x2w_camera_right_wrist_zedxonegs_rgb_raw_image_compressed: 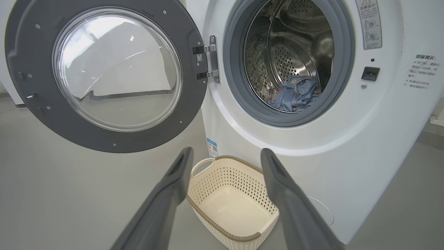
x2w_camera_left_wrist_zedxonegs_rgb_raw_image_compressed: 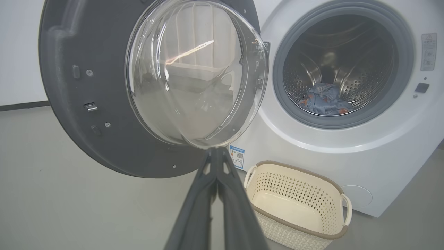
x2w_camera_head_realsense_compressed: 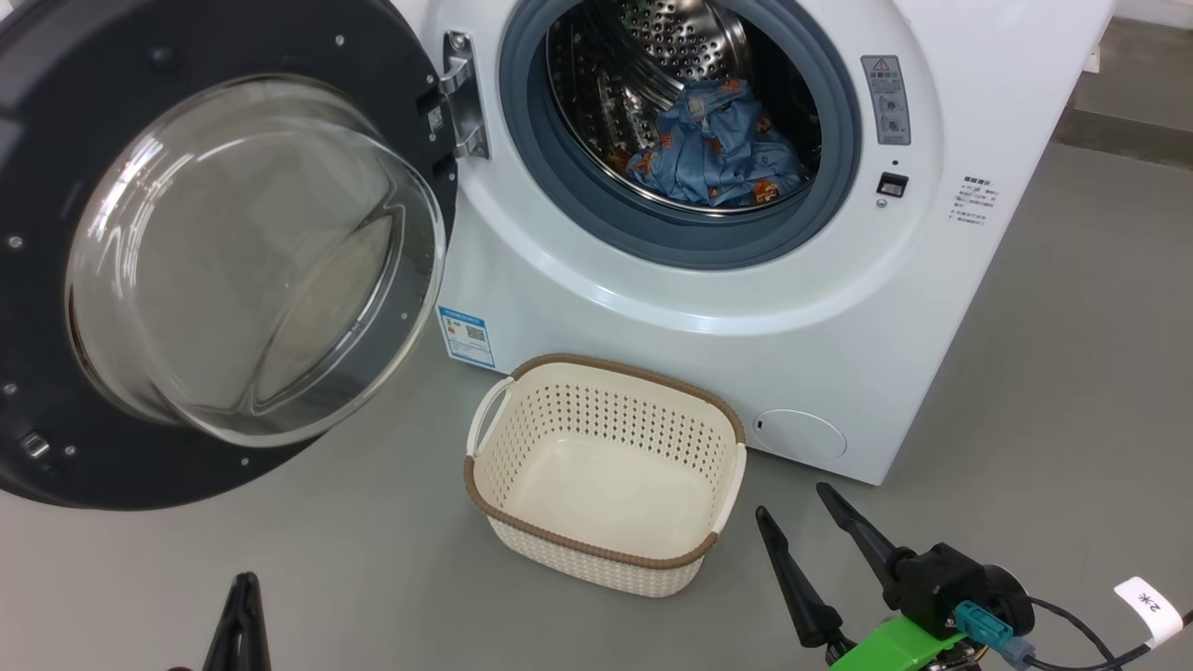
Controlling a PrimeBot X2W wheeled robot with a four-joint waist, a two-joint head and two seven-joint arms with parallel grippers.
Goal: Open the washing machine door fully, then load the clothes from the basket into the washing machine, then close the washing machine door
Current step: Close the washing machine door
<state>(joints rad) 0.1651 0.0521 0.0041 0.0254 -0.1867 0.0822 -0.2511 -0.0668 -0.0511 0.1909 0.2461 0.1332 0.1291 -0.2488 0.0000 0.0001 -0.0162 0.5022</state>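
Head view: clothes (x2w_camera_head_realsense_compressed: 718, 149) in the washing machine (x2w_camera_head_realsense_compressed: 652, 308), basket (x2w_camera_head_realsense_compressed: 606, 410) empty on floor at its front; washing machine door (x2w_camera_head_realsense_compressed: 37, 280) (wide open) not yet shut. Left gripper (x2w_camera_head_realsense_compressed: 244, 582) jaws together, likely for pushing; right gripper (x2w_camera_head_realsense_compressed: 790, 500) jaws apart.

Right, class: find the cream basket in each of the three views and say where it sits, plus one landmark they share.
Head view: basket, lower centre, in front of the washing machine.
Left wrist view: basket, lower right.
Right wrist view: basket, bottom centre.
Shared landmark: the blue label on the machine's front, just up and left of the basket.
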